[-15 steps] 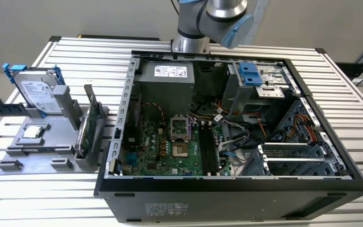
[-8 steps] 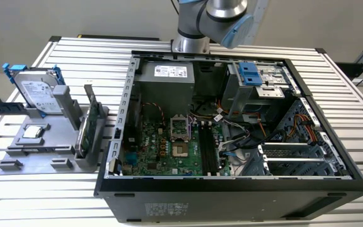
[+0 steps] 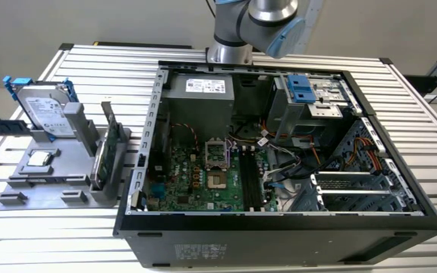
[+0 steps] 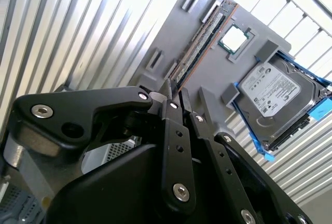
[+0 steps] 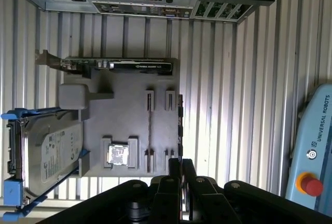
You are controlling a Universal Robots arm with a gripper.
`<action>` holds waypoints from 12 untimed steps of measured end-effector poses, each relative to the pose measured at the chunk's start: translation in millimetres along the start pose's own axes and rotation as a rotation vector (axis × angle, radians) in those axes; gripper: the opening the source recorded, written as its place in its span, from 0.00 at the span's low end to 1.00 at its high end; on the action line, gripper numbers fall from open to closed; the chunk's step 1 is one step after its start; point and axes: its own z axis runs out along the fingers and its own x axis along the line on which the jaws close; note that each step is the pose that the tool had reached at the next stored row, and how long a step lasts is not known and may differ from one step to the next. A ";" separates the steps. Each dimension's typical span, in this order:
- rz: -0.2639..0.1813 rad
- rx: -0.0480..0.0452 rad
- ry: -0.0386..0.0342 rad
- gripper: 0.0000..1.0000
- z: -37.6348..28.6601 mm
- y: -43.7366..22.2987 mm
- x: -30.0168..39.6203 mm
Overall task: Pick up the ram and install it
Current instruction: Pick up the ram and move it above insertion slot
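Observation:
The ram is a long thin stick with a row of dark chips, standing on edge in a slot of the grey holder tray. In the first wrist view the ram is a thin line across the tray. My gripper hangs well above the tray's end, apart from the stick, and its black fingers are closed on another ram stick, held on edge between them. In the first wrist view the gripper sits over the tray's edge. The arm reaches in behind the case.
An open computer case lies beside the tray; its motherboard has long dark slots. On the tray are a silver hard drive with blue rails, a square chip and an upright green card. A pendant with a red button lies nearby.

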 end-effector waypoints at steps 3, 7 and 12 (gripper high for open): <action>0.000 0.0000 0.0000 0.00 -1.6 0.0 -0.1; 0.000 0.0000 0.0000 0.00 -3.8 0.1 -0.1; 0.000 -0.0001 0.0000 0.00 -6.8 0.2 -0.2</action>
